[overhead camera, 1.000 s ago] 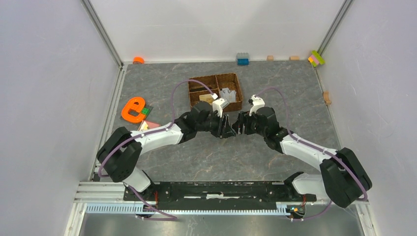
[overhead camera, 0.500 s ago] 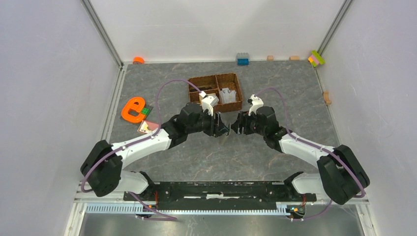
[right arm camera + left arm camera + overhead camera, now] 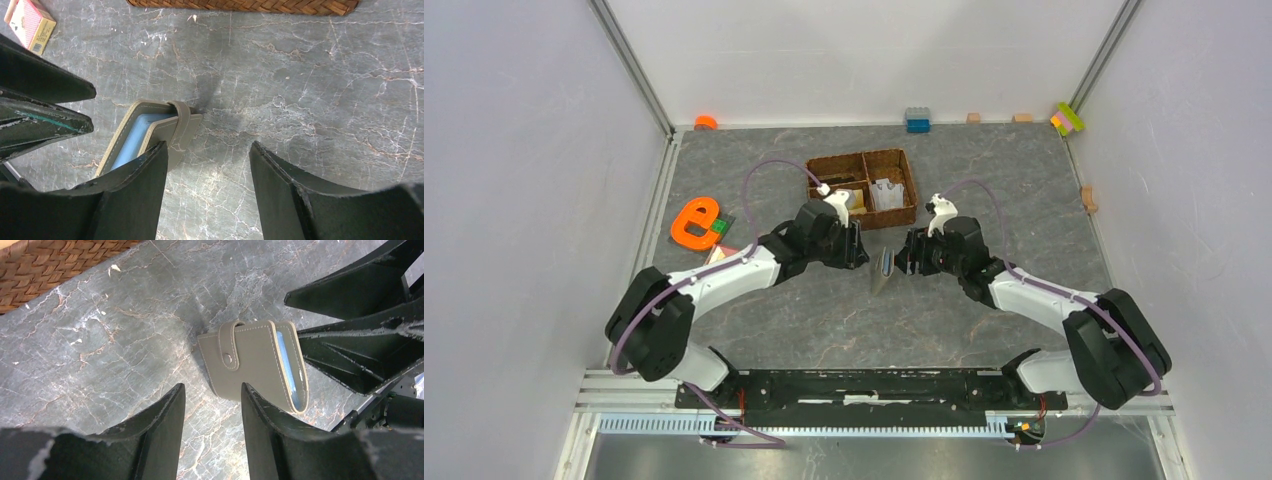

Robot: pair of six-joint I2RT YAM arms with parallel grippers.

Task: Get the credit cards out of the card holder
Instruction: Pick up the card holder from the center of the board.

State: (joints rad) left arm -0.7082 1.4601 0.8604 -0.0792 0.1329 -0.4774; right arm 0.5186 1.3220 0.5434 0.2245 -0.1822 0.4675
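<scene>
Grey marbled table (image 3: 984,200), white walls. The left arm (image 3: 724,275) and right arm (image 3: 1034,290) reach inward, tips facing; left jaws and right jaws both open, empty. The card holder (image 3: 252,362) sits on the table between them, strap snapped shut, just beside right jaws.

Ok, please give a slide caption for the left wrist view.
Closed grey card holder on the table, between the open left gripper and the right gripper.
</scene>
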